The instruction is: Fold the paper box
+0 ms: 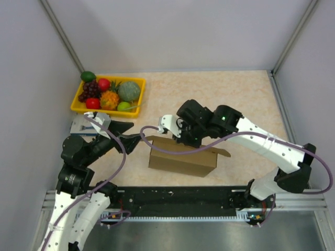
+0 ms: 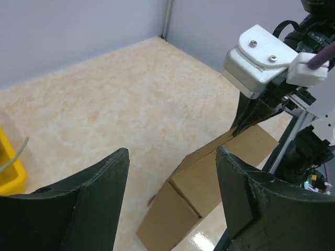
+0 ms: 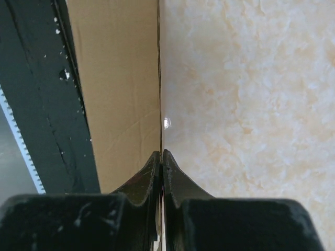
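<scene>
Far left, the yellow tray (image 1: 78, 107) sits by the side wall, near the left arm; I judge a wide swing there could clip it. The left gripper (image 2: 171, 157) hovers with its jaws spread wide and empty, just beside the left end of the paper box (image 1: 180, 161). That box hangs tilted over the near middle of the bench (image 1: 235, 94), partly formed, one tab loose at its right. The right gripper (image 3: 161, 154) has its jaws pinched flat on an upper edge of the box. A sideways pull may crease the panel, let it slip, or swing the box. Open room lies right and beyond.
</scene>
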Robot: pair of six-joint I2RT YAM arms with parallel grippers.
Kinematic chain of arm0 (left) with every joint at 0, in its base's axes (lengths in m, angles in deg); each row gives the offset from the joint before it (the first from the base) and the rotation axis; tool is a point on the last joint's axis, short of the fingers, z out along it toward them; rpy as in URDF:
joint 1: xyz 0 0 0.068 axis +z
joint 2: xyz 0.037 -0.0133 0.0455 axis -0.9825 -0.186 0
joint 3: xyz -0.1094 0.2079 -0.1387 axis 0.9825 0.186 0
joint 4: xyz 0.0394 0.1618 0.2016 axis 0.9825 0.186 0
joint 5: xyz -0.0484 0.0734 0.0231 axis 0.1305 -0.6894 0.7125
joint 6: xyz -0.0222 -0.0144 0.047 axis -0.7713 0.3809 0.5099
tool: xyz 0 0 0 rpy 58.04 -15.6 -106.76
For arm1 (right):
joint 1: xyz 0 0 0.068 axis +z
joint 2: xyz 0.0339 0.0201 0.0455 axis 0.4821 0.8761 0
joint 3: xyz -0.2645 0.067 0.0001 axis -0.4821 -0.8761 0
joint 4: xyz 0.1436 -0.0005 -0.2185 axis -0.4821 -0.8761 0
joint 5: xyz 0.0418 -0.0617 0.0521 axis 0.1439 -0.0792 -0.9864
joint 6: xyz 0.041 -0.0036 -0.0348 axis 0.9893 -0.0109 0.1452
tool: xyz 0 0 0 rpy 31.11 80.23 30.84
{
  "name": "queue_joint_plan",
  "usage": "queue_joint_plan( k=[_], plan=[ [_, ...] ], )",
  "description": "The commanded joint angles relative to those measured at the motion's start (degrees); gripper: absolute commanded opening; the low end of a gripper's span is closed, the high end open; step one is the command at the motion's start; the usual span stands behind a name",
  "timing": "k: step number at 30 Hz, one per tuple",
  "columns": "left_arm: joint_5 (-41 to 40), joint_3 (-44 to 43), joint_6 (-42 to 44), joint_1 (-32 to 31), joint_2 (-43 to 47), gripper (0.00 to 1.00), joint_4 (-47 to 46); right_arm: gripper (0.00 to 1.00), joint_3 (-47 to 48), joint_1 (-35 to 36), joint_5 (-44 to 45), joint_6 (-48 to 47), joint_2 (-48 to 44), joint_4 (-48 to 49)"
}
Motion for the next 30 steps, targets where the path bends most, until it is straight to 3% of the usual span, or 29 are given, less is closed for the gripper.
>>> queue_joint_plan(
  k=[1, 3, 7, 9, 11, 12, 15, 19, 20, 23, 28, 30],
  plan=[
    [-7.15, 0.95, -2.42, -0.10, 2.17, 0.71, 2.87, 0.00, 2.33, -3.07, 1.36, 0.05, 3.93, 0.11],
    [-7.86, 2.81, -3.74, -0.10, 3.32, 0.67, 0.50, 0.00, 2.59, -3.77, 2.33, -0.82, 5.78, 0.29],
    [-13.64, 9.12, -10.84, -0.10, 2.27, 0.46, -2.57, 0.00, 1.20, -4.39, 2.51, -3.63, 7.10, 2.13],
    [-10.87, 12.82, -13.15, -0.01, 1.66, 0.58, -8.45, 0.00, 0.31, -5.87, 0.34, -4.69, 7.02, 3.44],
    [-4.02, 16.34, -12.46, -0.01, -0.01, 0.78, -15.23, 0.00, -0.39, -7.11, -2.22, -5.13, 6.75, 3.89],
    [-1.30, 16.26, -11.23, -0.01, -3.33, 0.82, -17.59, 0.00, -0.57, -7.46, -3.71, -5.31, 6.23, 4.15],
    [7.06, 11.89, -2.19, -0.01, -10.01, 0.84, -12.99, 0.00, -1.45, -8.52, -5.82, -5.84, 4.82, 4.77],
    [5.84, 9.40, 2.14, -0.01, -13.37, 0.82, -10.32, 0.00, -1.71, -9.40, -7.59, -5.75, 4.03, 5.21],
    [8.63, 9.93, 2.40, -0.09, -13.90, 0.82, -12.06, 0.00, -1.71, -9.40, -7.51, -5.75, 4.03, 5.30],
    [8.49, 7.75, 6.69, -0.10, -16.97, 0.68, -8.85, 0.00, -1.97, -9.48, -7.42, -5.75, 3.68, 5.47],
    [6.28, 4.66, 10.40, -0.10, -18.83, 0.62, -5.93, 0.00, -2.24, -9.49, -7.77, -5.57, 3.32, 5.65],
    [8.03, 3.27, 11.54, -0.10, -20.14, 0.53, -5.23, 0.00, -2.06, -9.49, -7.33, -5.40, 3.41, 5.56]
  ],
)
